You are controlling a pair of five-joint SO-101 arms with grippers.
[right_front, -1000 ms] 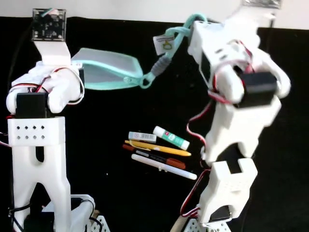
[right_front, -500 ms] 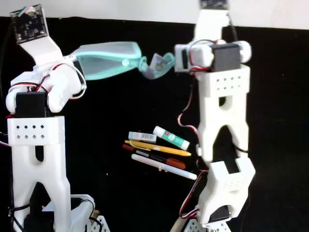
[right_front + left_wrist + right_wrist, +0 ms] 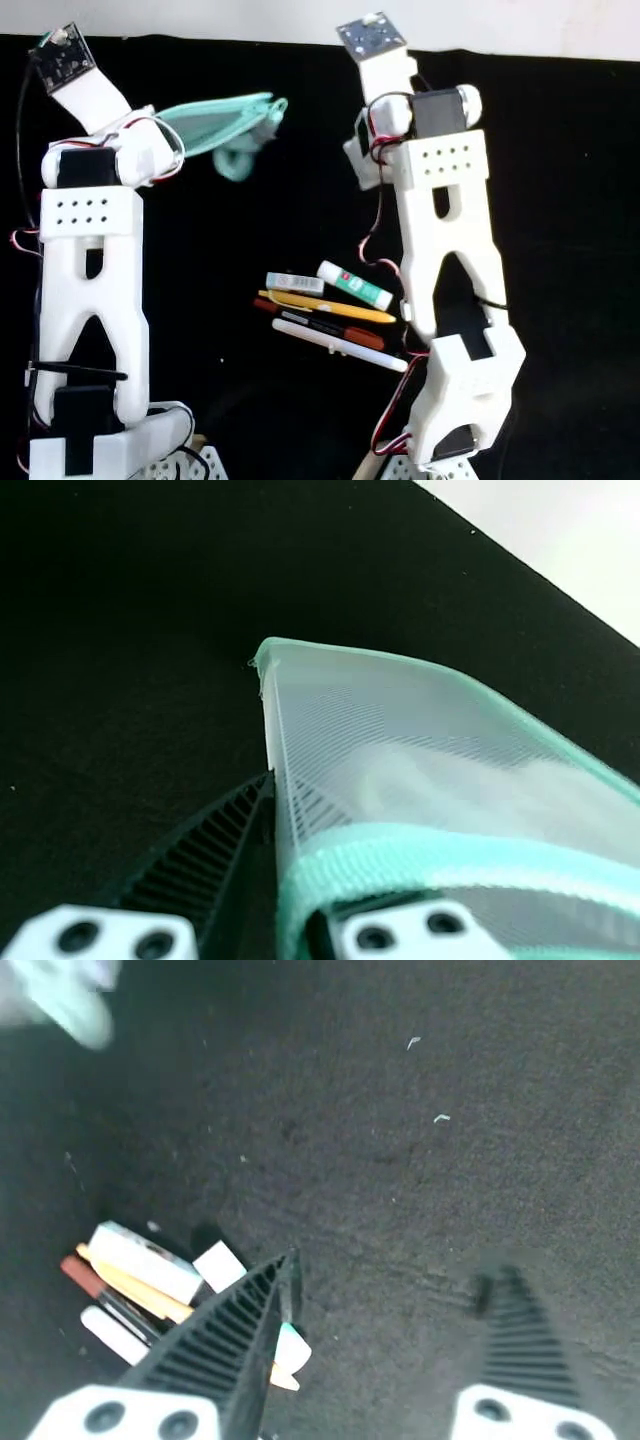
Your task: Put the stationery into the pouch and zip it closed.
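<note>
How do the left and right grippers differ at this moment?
The left gripper is shut on the pouch; the right gripper is open and holds nothing. The left gripper holds the pouch raised off the table, while the right gripper hangs over the table near the loose stationery. Both have a black ribbed finger, and both are up off the table.
</note>
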